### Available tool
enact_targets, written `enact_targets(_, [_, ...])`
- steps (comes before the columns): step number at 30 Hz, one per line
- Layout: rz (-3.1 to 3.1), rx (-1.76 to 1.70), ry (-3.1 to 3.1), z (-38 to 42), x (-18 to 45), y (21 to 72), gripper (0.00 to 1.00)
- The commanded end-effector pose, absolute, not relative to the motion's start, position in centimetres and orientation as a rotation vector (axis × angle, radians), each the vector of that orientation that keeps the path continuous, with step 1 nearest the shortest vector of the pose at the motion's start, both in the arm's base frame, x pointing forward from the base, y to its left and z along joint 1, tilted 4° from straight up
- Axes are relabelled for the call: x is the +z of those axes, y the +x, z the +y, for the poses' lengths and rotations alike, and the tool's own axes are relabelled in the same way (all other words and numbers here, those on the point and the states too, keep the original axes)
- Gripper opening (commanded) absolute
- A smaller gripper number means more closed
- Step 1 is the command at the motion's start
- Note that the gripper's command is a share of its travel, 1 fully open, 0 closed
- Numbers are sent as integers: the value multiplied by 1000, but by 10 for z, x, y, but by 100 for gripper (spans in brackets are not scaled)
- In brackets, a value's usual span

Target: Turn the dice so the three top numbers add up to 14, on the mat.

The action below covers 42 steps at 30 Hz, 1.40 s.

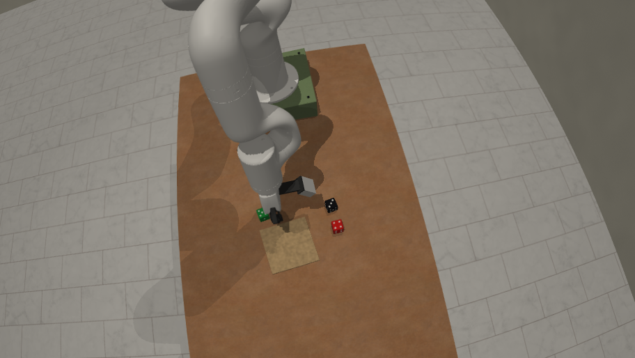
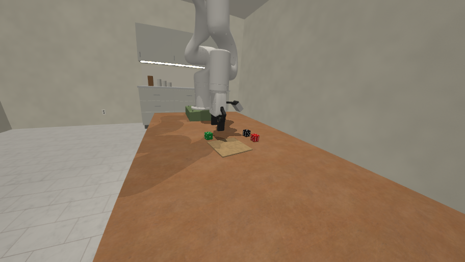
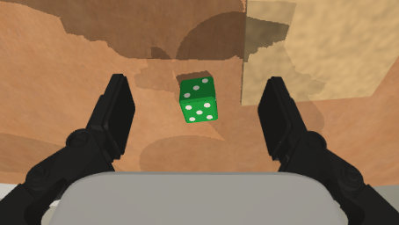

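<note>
A green die (image 1: 262,214) lies on the table just off the far left corner of the tan mat (image 1: 289,244). In the wrist view the green die (image 3: 198,99) shows a five-pip face and a three-pip face, with the mat (image 3: 316,48) to its right. My gripper (image 3: 197,91) is open and empty, with a finger on each side of the die and not touching it. In the exterior view my gripper (image 2: 221,122) hangs just above the table beside the green die (image 2: 208,135). A black die (image 1: 331,205) and a red die (image 1: 337,226) lie on the table right of the mat.
The arm's green base block (image 1: 299,84) stands at the far end of the brown table. A wall runs along the table's right side. Cabinets (image 2: 165,100) stand behind the table.
</note>
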State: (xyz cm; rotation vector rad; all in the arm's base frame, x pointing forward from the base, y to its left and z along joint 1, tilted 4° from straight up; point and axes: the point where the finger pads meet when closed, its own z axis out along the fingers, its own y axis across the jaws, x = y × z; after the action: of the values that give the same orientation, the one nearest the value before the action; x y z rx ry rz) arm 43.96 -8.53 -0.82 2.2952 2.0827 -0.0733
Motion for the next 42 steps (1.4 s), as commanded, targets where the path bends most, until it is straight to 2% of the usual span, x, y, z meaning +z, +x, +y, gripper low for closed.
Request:
enact_targets(1, [2079,-72,2291,-85,-8,440,100])
enact_targets(32, [2079,-72,2291,-75,-9,442,100])
enact_targets(42, [2079,-72,2291,-8,-13,451,100])
